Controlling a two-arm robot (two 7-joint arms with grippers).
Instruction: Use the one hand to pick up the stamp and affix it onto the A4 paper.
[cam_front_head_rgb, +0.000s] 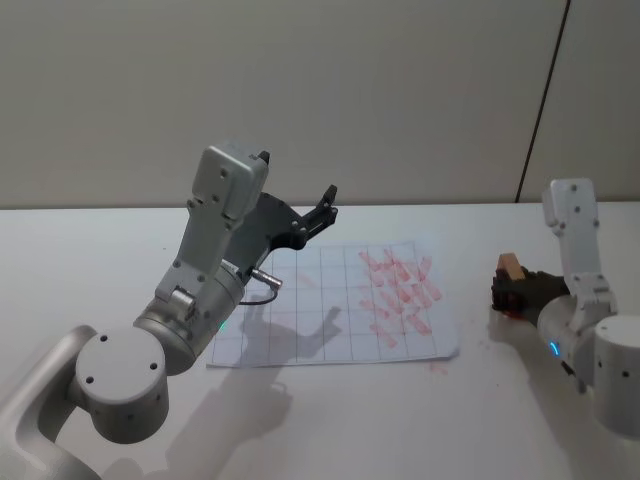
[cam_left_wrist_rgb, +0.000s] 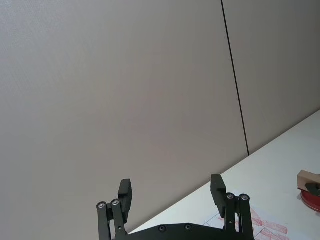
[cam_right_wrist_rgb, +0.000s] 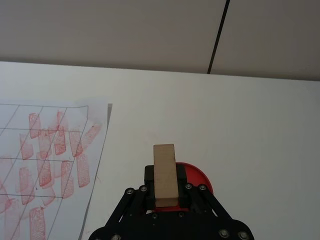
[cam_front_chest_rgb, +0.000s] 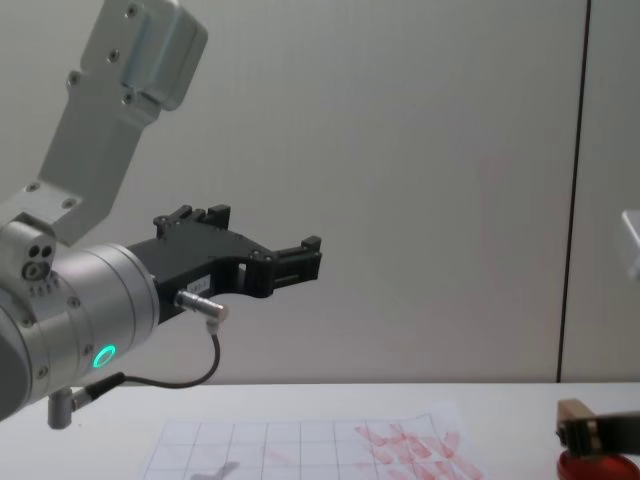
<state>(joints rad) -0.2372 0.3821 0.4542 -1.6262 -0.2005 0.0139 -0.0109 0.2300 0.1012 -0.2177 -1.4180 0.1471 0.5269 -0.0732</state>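
The stamp (cam_right_wrist_rgb: 164, 174) is pinched upright in the right pincer (cam_right_wrist_rgb: 165, 186), directly over the red ink pad (cam_right_wrist_rgb: 198, 178) on the table (cam_front_head_rgb: 330, 420), just beside the A4 paper (cam_front_head_rgb: 300, 330). The left pincer (cam_front_head_rgb: 322, 213) is held spread, raised above the paper's far edge. A smeared or off-sheet print could be caused if the block is tilted in the grip.

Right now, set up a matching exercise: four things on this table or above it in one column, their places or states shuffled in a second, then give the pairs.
Things:
1. stamp
2. ink pad
3. A4 paper
4. left gripper

Places or states:
A. lies flat, gridded, with red marks clustered at the robot's right side
B. raised over the table, fingers apart, holding nothing
C. clamped upright in the right gripper
D. red disc on the table to the right of the sheet, under the held block

Pairs: 1-C, 2-D, 3-A, 4-B
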